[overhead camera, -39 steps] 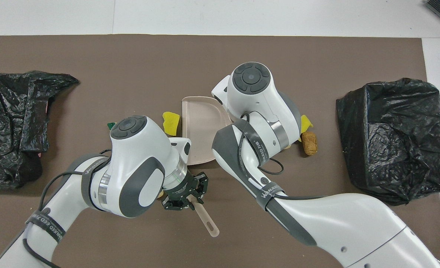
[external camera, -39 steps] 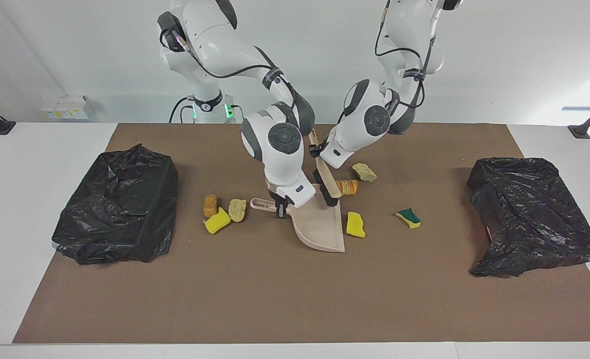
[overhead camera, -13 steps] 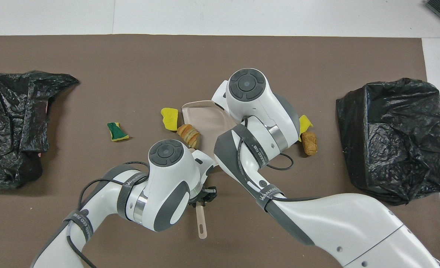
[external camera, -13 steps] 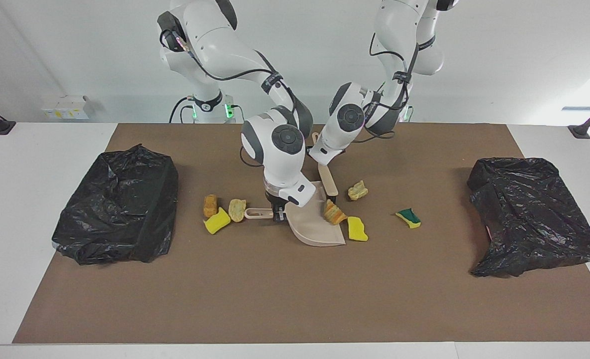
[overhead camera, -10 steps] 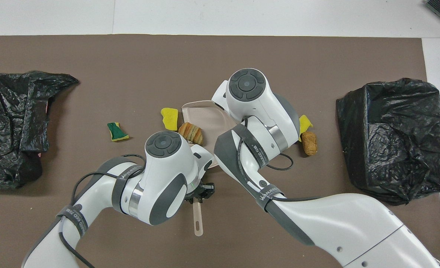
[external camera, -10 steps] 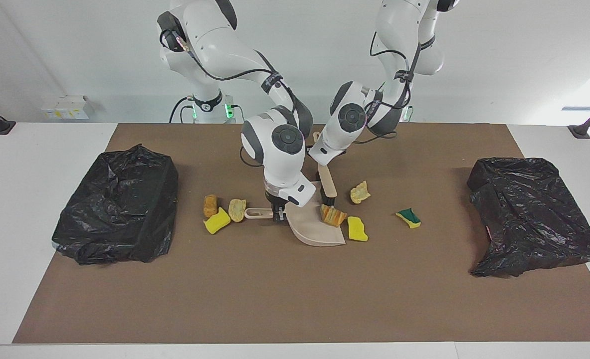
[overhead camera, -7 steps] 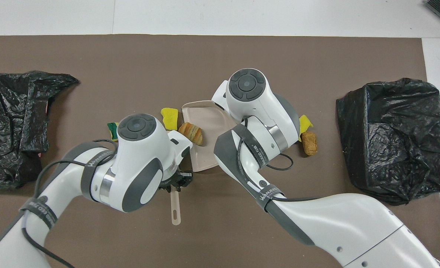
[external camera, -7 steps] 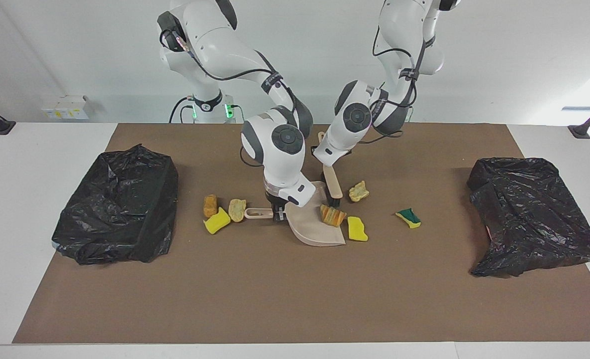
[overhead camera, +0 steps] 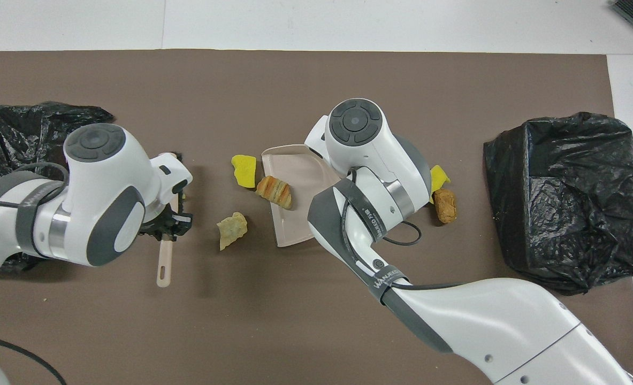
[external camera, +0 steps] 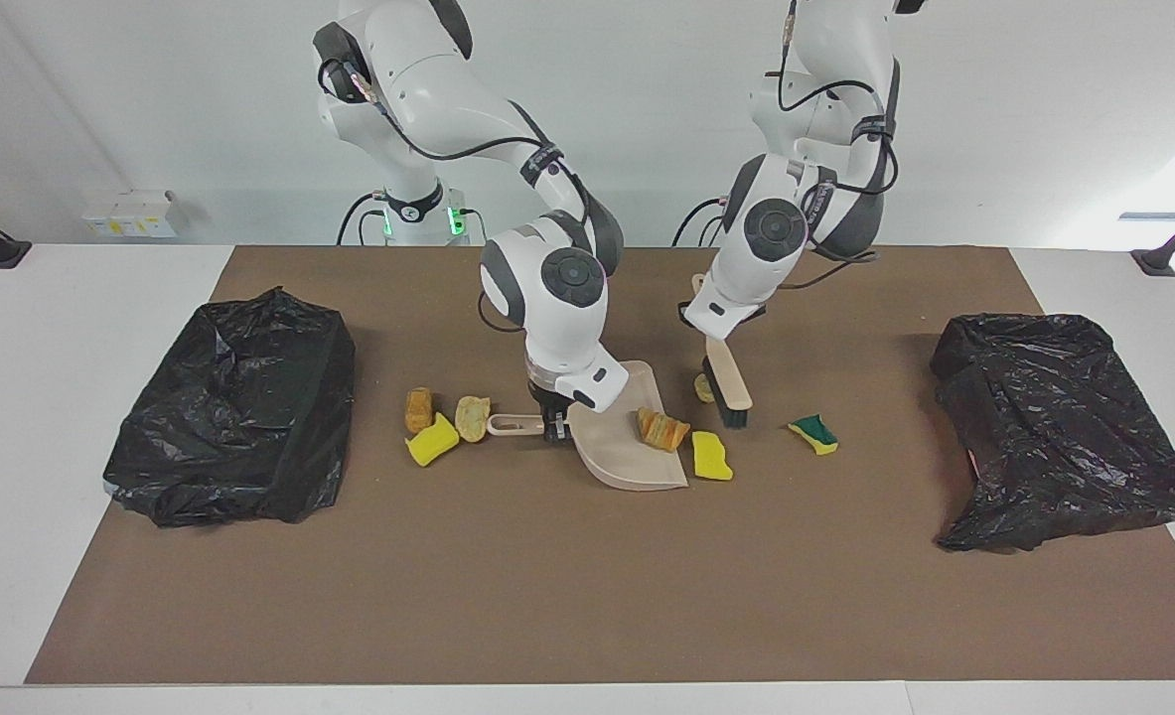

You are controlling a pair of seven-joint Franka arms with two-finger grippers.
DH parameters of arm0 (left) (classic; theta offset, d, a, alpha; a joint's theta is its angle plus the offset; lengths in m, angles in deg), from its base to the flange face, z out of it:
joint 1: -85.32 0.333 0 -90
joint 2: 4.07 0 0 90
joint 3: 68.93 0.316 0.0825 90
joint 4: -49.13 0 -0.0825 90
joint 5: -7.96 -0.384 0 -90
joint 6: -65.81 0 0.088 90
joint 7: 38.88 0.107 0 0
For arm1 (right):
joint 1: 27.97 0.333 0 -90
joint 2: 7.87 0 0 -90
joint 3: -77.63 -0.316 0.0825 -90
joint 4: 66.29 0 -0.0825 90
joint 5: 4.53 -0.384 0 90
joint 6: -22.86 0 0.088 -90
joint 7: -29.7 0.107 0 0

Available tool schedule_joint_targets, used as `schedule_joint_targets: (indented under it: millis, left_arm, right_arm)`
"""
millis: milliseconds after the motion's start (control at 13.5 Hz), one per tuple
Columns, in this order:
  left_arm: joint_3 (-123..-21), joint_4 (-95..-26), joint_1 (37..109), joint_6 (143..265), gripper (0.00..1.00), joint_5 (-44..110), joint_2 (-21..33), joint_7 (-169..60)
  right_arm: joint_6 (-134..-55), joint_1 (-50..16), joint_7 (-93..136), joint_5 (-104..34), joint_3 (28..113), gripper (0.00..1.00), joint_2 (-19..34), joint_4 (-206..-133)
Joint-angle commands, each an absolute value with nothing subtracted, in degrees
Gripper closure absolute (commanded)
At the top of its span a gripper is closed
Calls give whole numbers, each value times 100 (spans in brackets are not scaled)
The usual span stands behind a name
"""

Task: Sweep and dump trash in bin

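My right gripper [external camera: 552, 425] is shut on the handle of the beige dustpan [external camera: 622, 459], which rests on the mat. An orange bread chunk [external camera: 661, 429] [overhead camera: 274, 191] lies half in the pan. A yellow sponge [external camera: 711, 457] lies just off its lip. My left gripper [external camera: 711, 330] [overhead camera: 167, 229] is shut on the brush [external camera: 726, 382], bristles down between a tan chunk [overhead camera: 232, 229] and the green-and-yellow sponge [external camera: 812, 434]. Three more scraps of trash [external camera: 433, 439] lie by the pan's handle.
A black-bagged bin [external camera: 234, 407] stands at the right arm's end of the brown mat [external camera: 547, 576]. A second bagged bin [external camera: 1054, 427] stands at the left arm's end. The right arm's bulk hides the pan's handle from above.
The brush pushed the orange chunk partly into the dustpan, then my left arm carried it away toward the left arm's end, past the tan chunk. The right arm and pan stayed still.
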State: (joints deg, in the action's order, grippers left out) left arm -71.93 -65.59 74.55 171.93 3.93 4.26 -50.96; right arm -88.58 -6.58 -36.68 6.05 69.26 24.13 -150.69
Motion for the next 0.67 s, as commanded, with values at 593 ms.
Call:
schedule_joint_targets:
  millis: [593]
  left_arm:
    - [-7314,-6620,7005,16935,100,742,822,-5057]
  right_arm:
    - [-9043,-679,-3332,628,6884,100,2298,-15321]
